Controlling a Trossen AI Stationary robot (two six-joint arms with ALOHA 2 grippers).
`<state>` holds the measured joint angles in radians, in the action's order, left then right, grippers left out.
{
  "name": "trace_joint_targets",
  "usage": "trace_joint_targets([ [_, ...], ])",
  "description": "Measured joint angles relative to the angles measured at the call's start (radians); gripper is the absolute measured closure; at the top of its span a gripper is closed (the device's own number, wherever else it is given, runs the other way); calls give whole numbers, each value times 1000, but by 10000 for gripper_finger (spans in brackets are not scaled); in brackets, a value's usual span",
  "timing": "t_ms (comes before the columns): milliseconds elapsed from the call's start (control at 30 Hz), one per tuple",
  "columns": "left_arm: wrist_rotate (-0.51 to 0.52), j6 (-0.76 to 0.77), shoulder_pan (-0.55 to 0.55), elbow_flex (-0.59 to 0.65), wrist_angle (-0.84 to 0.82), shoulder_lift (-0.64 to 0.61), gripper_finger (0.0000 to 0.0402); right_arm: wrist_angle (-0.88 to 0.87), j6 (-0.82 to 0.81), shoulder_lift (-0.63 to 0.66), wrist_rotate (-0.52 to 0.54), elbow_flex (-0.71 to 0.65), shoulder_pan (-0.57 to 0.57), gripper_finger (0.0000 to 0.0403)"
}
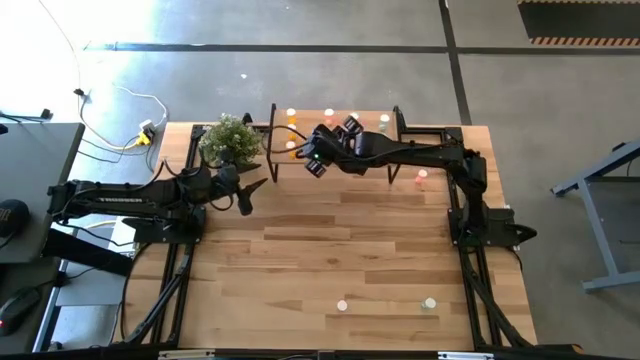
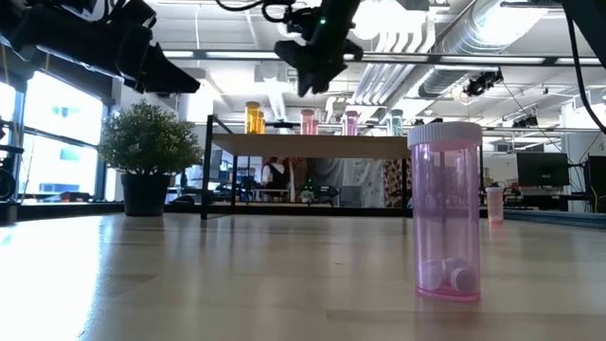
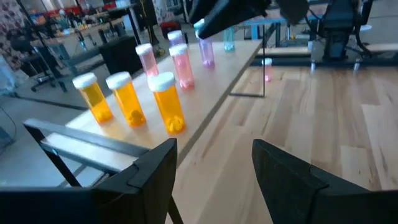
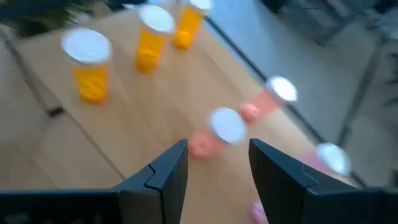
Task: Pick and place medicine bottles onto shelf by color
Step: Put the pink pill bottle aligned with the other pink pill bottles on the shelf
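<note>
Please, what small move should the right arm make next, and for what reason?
Probably pull the right tool back off the shelf toward a bottle still on the table, such as the pink bottle near that arm's base. The tool is open and empty above the shelf, where three orange bottles already stand together.

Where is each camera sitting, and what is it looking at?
High view: above the table, looking straight down; both arms show, right gripper over the shelf.
Low view: at tabletop height, looking level past a pink bottle.
Left wrist view: looks past the open left gripper at orange bottles.
Right wrist view: looks down past its own open fingers.
All share the shelf.
</note>
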<state>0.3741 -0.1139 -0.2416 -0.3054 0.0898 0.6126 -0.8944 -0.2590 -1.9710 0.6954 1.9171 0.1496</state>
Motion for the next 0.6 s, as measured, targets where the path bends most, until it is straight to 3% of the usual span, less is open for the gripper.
trace_joint_targets([
  [233,5,-25,0,0,-24,-46,202,-233,-105,4,139,0,-46,242],
  [600,8,-21,0,0,-66,-110,202,-609,-371,4,240,-1,-123,245],
])
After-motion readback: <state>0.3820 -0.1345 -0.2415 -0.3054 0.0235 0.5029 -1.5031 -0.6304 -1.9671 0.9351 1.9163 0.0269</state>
